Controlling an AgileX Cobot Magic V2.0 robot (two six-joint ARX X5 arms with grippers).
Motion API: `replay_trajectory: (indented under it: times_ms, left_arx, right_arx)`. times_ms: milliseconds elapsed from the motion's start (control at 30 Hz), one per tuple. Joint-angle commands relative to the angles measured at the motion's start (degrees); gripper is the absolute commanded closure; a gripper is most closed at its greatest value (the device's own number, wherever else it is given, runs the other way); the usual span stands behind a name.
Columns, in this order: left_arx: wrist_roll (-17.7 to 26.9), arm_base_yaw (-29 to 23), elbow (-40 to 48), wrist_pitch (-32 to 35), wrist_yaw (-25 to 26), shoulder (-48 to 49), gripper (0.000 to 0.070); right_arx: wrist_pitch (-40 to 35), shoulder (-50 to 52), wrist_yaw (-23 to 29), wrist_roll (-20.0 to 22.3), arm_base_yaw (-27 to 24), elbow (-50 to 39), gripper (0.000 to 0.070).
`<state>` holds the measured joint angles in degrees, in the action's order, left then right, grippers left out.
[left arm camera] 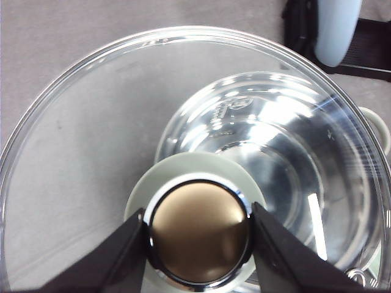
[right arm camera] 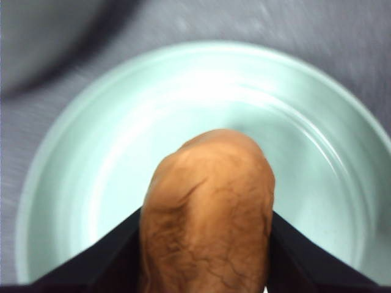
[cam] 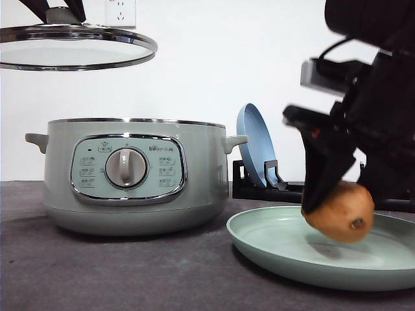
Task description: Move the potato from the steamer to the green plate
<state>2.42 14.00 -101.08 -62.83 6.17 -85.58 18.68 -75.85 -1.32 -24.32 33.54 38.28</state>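
While it hangs just above the green plate (cam: 272, 249), the potato (cam: 340, 212) is pinched between the two black fingers of the right claw (cam: 332, 206), which closes on its sides. It is orange-brown and egg-shaped, with a small dark spot facing the front camera. In the front view a shadow lies on the plate under it and a sliver of plate shows beneath it, so it appears to be held clear of the surface, not resting there. In the right wrist view the potato (right arm camera: 208, 213) sits over the middle of the plate (right arm camera: 110, 122), well inside the rim. That placement suits a release: dropped from there, it would likely settle in the shallow dish, not roll onto the grey counter (cam: 130, 272).

To the left of the plate stands the steamer (cam: 130, 175), pale sage green with a grey dial, its top open. Its glass lid (cam: 74, 48) is held high above it by the left claw (left arm camera: 198, 229), which grips the lid's round knob (left arm camera: 198, 235) from both sides. Lifted this way, the lid leaves the pot mouth free; through the glass, the left wrist view shows the shiny bare inner bowl. Behind the plate, a blue plate (cam: 254, 144) stands on edge in a black rack (cam: 259, 184).
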Motion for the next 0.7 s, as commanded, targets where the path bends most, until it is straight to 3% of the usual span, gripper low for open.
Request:
replay_trajectory:
  times_ms: [0, 100, 567, 667]
  left_arx:
    - [0.1, 0.6, -1.5, 1.9, 0.4, 0.6, 0.0699]
    - [0.1, 1.5, -1.5, 1.9, 0.4, 0.6, 0.0699]
    - [0.2, 5.8, -1.5, 1.2, 0.4, 0.3, 0.0699]
    - [0.2, 6.6, -1.5, 1.3, 0.4, -0.4, 0.0699]
  right_arx:
    - [-1.0, -1.6, 0.3, -0.7, 0.5, 0.4, 0.0544]
    - [-1.1, -2.9, 0.3, -0.7, 0.5, 0.4, 0.0528]
    - [-0.3, -1.1, 1.5, -0.5, 0.4, 1.5, 0.0134]
    - [1.7, 1.0, 2.9, 0.3, 0.3, 3.2, 0.0108]
